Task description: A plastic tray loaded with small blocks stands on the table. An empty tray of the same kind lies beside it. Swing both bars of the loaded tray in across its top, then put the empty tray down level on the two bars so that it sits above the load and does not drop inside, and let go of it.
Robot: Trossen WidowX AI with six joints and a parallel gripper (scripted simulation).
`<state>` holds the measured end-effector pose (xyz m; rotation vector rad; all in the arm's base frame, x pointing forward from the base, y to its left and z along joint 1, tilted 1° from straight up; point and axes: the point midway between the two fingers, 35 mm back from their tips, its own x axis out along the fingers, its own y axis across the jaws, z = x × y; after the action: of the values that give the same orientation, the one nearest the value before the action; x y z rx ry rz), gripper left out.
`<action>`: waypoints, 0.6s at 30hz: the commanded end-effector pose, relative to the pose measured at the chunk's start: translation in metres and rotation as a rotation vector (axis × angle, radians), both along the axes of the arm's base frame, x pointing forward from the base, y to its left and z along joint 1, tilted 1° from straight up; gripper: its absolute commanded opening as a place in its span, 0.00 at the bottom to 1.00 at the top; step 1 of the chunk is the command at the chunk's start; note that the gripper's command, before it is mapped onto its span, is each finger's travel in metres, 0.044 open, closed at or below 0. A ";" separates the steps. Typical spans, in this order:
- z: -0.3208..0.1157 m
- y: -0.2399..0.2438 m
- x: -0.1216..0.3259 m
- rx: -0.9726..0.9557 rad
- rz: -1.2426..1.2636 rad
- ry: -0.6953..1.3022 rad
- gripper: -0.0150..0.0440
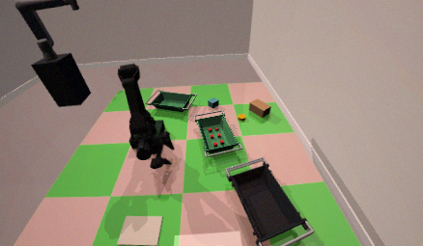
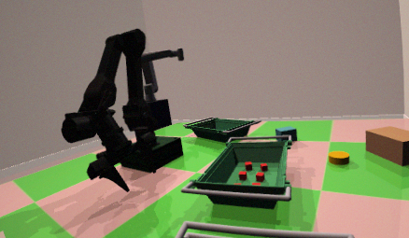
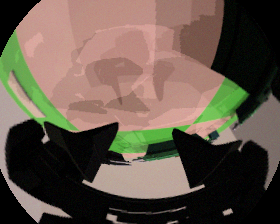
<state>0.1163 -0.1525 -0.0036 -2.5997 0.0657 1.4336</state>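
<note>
The loaded green tray (image 1: pixel 212 123) (image 2: pixel 257 153) holds several small red blocks (image 1: pixel 219 135) (image 2: pixel 260 176). Its far wire bar (image 1: pixel 210 113) (image 2: pixel 259 139) and near wire bar (image 1: pixel 223 152) (image 2: pixel 243 194) both stand outward beyond its ends; its top is uncovered. The empty green tray (image 1: pixel 171 100) (image 2: pixel 210 132) sits upright farther back, left of the loaded one, with its bars also out at its ends. My gripper (image 1: pixel 170 154) (image 2: pixel 140 180) (image 3: pixel 145 128) is open and empty, low above the table to the left of the loaded tray, touching neither tray.
A larger black tray (image 1: pixel 266 204) with grey bars is at the front right. A blue block (image 1: pixel 212 102) (image 2: pixel 286 133), a yellow disc (image 1: pixel 241 117) (image 2: pixel 339 158) and a brown box (image 1: pixel 260 107) (image 2: pixel 389 143) stand behind and right of the loaded tray. A beige slab (image 1: pixel 140 230) lies in front.
</note>
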 end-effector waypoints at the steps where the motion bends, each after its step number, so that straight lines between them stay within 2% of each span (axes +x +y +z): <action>1: 0.000 0.000 0.000 0.000 0.000 0.000 0.89; 8: 0.005 -0.003 0.001 0.000 0.000 0.000 0.58; 12: 0.040 -0.017 0.004 -0.002 0.000 0.000 0.40; 18: 0.128 -0.023 0.005 -0.003 0.000 -0.001 0.40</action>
<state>0.1218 -0.1771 0.0715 -2.5973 0.0650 1.4324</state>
